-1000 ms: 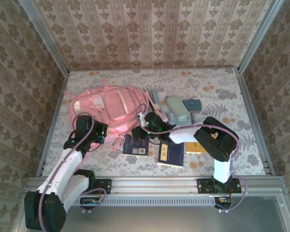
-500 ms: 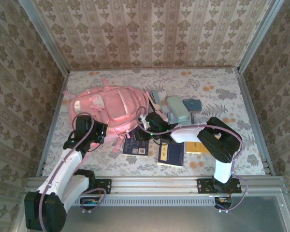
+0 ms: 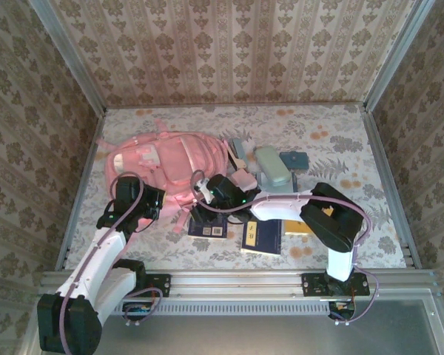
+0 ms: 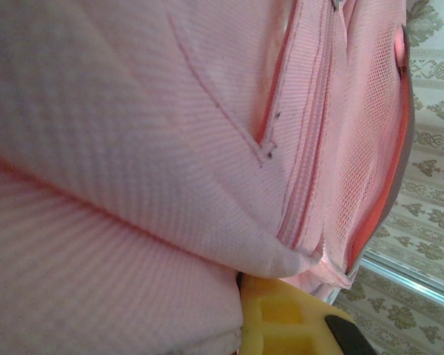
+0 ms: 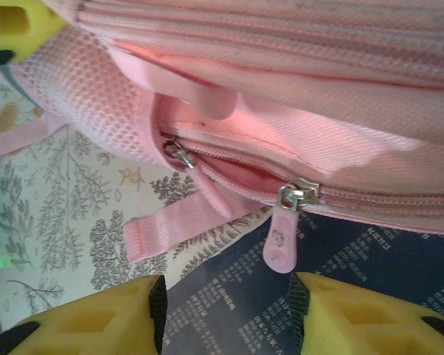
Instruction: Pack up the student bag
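Observation:
The student bag [image 3: 163,164], a big pink backpack, lies on its side at the left of the table. My left gripper [image 3: 152,202] is shut on a fold of its fabric at the near edge; pink cloth [image 4: 133,133] presses against one yellow finger [image 4: 288,319]. My right gripper [image 3: 205,191] is at the bag's near right edge, open, with nothing between its jaws [image 5: 226,314]. Just above the gap hangs a pink zipper pull [image 5: 283,242] on its metal slider [image 5: 300,194], free of both fingers. The zip left of it gapes slightly, up to a second slider [image 5: 179,154].
A dark blue book [image 3: 207,224] lies under the right gripper, also seen under the jaws [image 5: 281,303]. Another blue book [image 3: 260,237] and a yellow one [image 3: 302,226] lie to its right. A pale green case [image 3: 272,167] and small blue item [image 3: 294,160] sit behind.
My right gripper has opened from shut and shifted left along the bag's near edge. The left arm and its grip on the bag have not moved.

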Robot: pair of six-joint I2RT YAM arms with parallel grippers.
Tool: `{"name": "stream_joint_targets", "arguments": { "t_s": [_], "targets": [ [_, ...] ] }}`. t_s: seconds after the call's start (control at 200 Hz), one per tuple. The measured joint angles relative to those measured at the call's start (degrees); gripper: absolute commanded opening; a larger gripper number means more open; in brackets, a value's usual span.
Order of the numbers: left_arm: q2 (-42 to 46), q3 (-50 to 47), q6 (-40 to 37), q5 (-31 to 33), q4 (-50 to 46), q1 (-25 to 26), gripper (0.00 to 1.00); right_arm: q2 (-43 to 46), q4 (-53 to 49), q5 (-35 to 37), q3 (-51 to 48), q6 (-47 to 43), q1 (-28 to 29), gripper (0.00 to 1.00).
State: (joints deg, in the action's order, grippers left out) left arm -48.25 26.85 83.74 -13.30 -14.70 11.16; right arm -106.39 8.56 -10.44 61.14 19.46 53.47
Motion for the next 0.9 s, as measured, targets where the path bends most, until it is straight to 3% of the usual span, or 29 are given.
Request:
{"name": "stream_joint_targets", "arguments": {
  "t_s": [0.41,0.5,0.61,0.69,0.9],
  "targets": [
    [0.0,0.0,0.0,0.0,0.0,0.0,0.0,-6.43,-3.04,1.92,5.4,0.22,0.0,0.42],
    [0.0,0.0,0.0,0.0,0.0,0.0,0.0,-7.58,-3.45,2.12,6.88,0.15,0.0,0.33],
    [0.0,0.0,0.0,0.0,0.0,0.0,0.0,-8.76,-4.04,2.54,8.39,0.66,0.0,0.1],
    [0.0,0.0,-0.17,0.0,0.0,-0.02,0.0,-8.74,-4.26,3.02,8.39,0.55,0.0,0.0],
    [0.0,0.02,-1.6,-1.07,0.0,-0.72,0.0,-5.33,-3.15,2.86,5.22,0.52,-0.59,0.0]
  ]
}}
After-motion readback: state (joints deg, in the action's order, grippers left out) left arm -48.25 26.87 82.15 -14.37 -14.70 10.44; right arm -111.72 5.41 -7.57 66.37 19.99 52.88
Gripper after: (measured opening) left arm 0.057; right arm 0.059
